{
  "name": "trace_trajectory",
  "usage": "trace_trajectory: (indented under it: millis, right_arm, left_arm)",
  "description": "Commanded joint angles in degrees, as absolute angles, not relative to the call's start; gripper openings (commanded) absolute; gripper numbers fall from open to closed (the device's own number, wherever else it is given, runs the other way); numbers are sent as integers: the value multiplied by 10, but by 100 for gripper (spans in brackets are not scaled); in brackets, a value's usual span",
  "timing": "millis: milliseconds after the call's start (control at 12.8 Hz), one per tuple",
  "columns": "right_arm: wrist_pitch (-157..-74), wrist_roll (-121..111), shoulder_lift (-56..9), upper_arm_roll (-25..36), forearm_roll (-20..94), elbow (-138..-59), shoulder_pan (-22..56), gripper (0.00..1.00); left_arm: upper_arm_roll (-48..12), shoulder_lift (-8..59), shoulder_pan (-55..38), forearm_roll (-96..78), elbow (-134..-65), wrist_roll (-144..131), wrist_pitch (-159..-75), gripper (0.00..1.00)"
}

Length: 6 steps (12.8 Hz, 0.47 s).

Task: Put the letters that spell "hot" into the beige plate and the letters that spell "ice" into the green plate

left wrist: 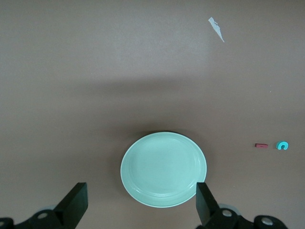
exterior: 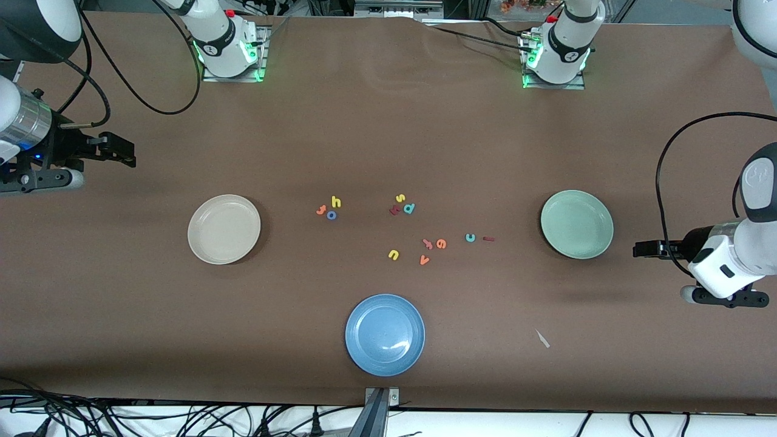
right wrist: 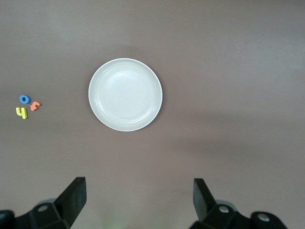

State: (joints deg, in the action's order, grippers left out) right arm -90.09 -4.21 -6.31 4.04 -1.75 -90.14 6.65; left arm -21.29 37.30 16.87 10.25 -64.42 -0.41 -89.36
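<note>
Letters for "hot" [exterior: 329, 209] and "ice" [exterior: 466, 239] lie mid-tabletop, we judge none sorted, the beige plate [exterior: 224, 229] and green plate [exterior: 576, 224] bare near the end edges, left gripper [exterior: 644, 249] and right gripper [exterior: 121, 150] waiting wide open, empty.

White arms, black cables, green-lit bases, black claws
</note>
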Motion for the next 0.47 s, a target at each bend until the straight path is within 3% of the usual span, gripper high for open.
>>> trace_trajectory:
  millis: [0, 391]
  right_arm:
    - [-891, -38, -70, 37, -15, -883, 62, 100]
    - [-893, -40, -71, 37, -15, -883, 62, 100]
  left_arm:
    - [-212, 371, 170, 98, -649, 7, -900, 100]
    - [-212, 370, 174, 99, -650, 8, -900, 100]
